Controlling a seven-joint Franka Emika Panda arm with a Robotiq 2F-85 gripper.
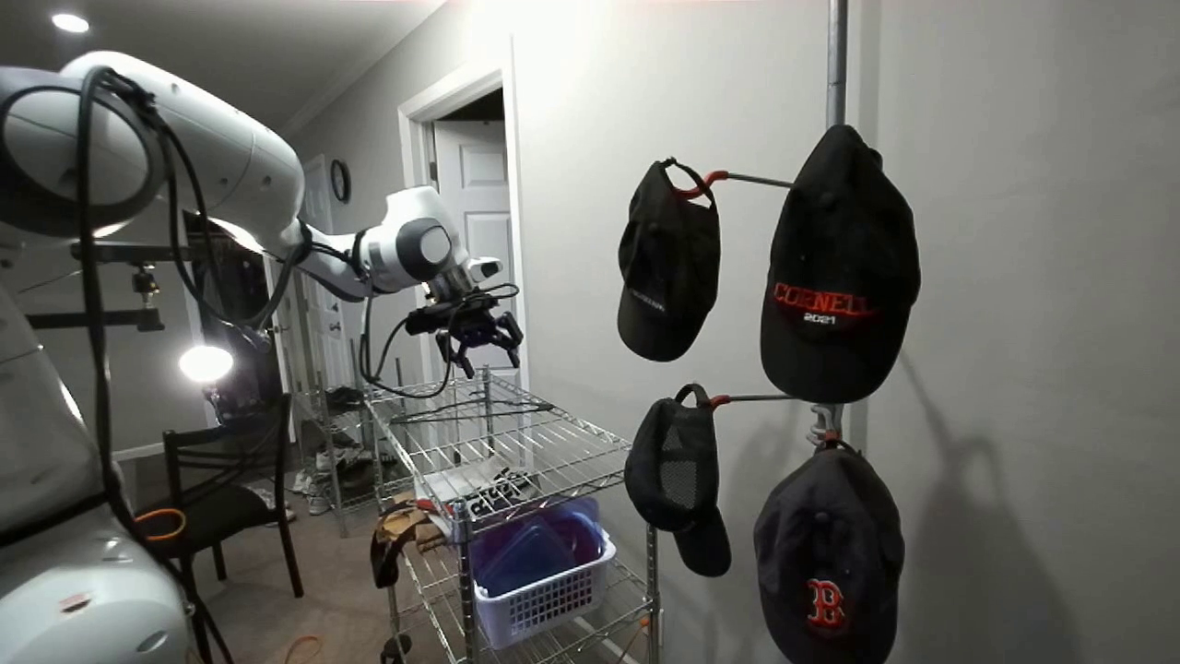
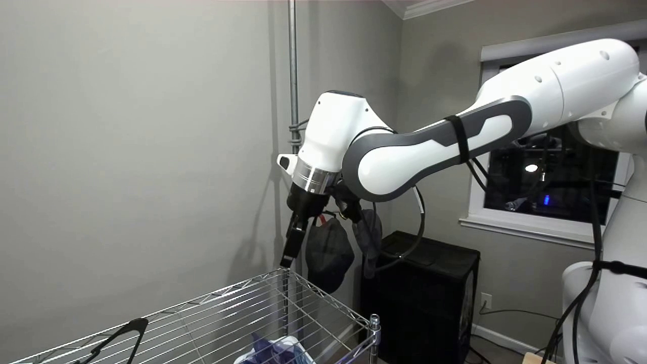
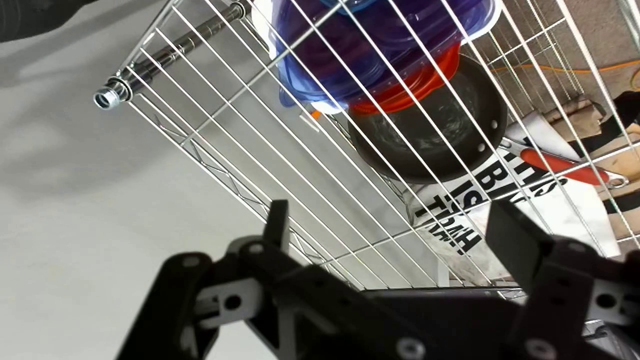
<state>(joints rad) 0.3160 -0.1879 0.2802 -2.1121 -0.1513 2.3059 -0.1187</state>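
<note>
With its fingers [image 3: 515, 240] spread wide apart, the gripper [image 3: 395, 225] hangs above the wire shelf [image 2: 227, 313], near the long edge that runs along the grey wall [image 2: 151, 151]. On the level below, toward a short edge, sits a white basket [image 1: 548, 592], and beyond that edge dark caps [image 1: 834, 240] hang from a metal pole [image 1: 836, 69]. The room also shows a black chair [image 1: 217, 516], a white door [image 1: 475, 175] and a window [image 2: 576, 197].
</note>
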